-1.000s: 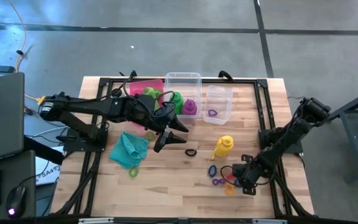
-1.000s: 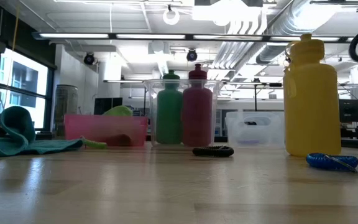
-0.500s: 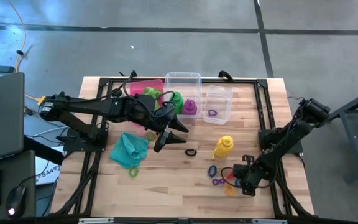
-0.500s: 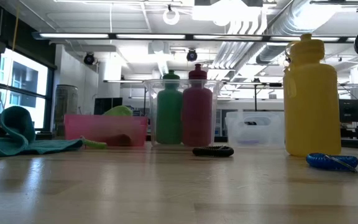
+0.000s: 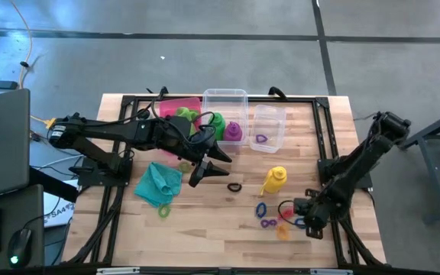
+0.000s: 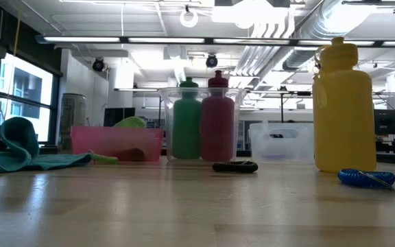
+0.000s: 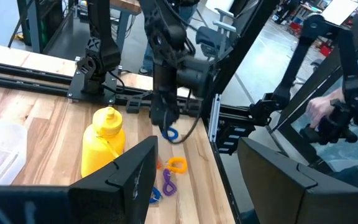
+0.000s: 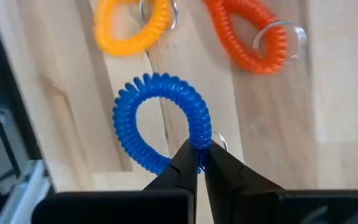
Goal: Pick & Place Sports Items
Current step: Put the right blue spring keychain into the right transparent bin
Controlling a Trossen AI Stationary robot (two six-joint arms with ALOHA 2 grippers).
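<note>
My right gripper [image 8: 196,163] is shut on a blue coil ring [image 8: 160,121] near the table's right front; it also shows in the left wrist view [image 7: 166,121]. An orange ring [image 8: 250,31] and a yellow ring [image 8: 132,25] lie on the wood below it. The yellow bottle [image 5: 273,180] stands upright near the middle. The green bottle [image 6: 187,127] and purple bottle [image 6: 217,123] stand in a clear bin [image 5: 224,98]. The teal cloth [image 5: 159,183] lies at the left. My left gripper [image 5: 218,166] hovers open over the table's middle. My right gripper pinches the blue ring's coil [image 8: 199,142] between its two fingertips, beside a small metal key ring. The fingers come steeply from above. The ring [image 7: 169,133] hangs below them, clear of the table.
A pink bin [image 5: 176,105] holds a lime cloth [image 5: 186,114]; a smaller clear bin [image 5: 268,126] holds a purple ring. A black ring [image 5: 234,186], a second blue ring [image 5: 261,208], a purple ring [image 5: 266,223] and a green ring [image 5: 164,208] lie loose. A person's hand shows beyond the front edge.
My right gripper has risen a little and shifted toward the table's right edge, uncovering the orange ring on the wood beside it. My left arm has kept still.
</note>
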